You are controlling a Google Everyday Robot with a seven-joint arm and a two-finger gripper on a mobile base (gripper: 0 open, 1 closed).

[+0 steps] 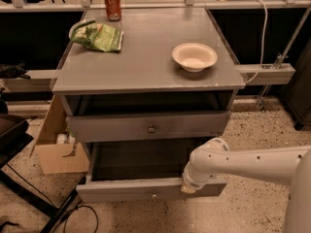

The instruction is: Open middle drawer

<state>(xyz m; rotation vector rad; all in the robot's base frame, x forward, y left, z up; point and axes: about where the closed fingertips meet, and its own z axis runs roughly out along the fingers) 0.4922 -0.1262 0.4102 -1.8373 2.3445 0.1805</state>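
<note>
The middle drawer (146, 190) is the low grey drawer pulled far out at the bottom of the cabinet. Its dark grey inside (141, 160) shows, and a small round knob (154, 195) sits at the centre of its front. My white arm (243, 161) reaches in from the right. My gripper (188, 187) is at the top edge of this drawer's front panel, right of the knob, mostly hidden under the wrist. Above it, another grey drawer (146, 126) with a round knob (151, 128) stands slightly out.
On the grey cabinet top (146, 57) stand a white bowl (194, 57), a green chip bag (99, 35) and a red can (112, 4). A cardboard box (58, 154) sits on the floor at the left, next to a dark chair base (19, 178) and cables.
</note>
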